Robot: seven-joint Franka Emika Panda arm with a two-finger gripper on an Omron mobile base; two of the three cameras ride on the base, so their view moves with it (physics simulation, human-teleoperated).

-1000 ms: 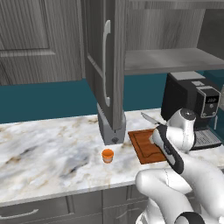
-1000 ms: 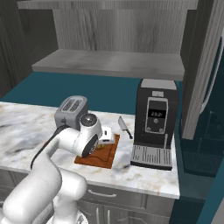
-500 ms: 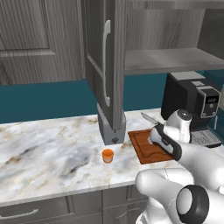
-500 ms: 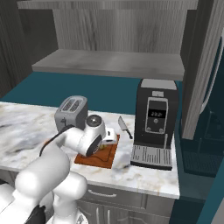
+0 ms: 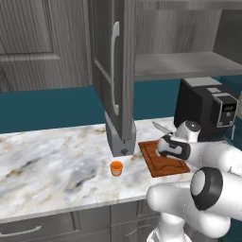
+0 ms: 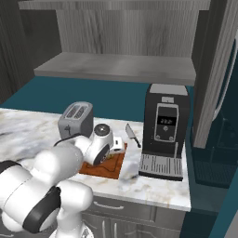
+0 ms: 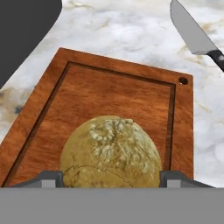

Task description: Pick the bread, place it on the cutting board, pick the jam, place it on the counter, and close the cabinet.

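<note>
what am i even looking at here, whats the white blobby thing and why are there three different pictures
The white thing is a robot arm in a computer-drawn kitchen. Two pictures come from cameras on its base, behind it to the left and to the right. The third comes from a camera on its hand, looking along the gripper.

The arm reaches over a marbled counter to a reddish-brown cutting board. In the hand view, a round golden-brown bread sits on that board between the two finger tips, which stand on either side of it. Whether they press on it or have let go, the pictures do not show.

Also on the counter: a small orange jam jar, a knife, a toaster and a black coffee machine. Above, the grey cabinet door stands open.
</note>
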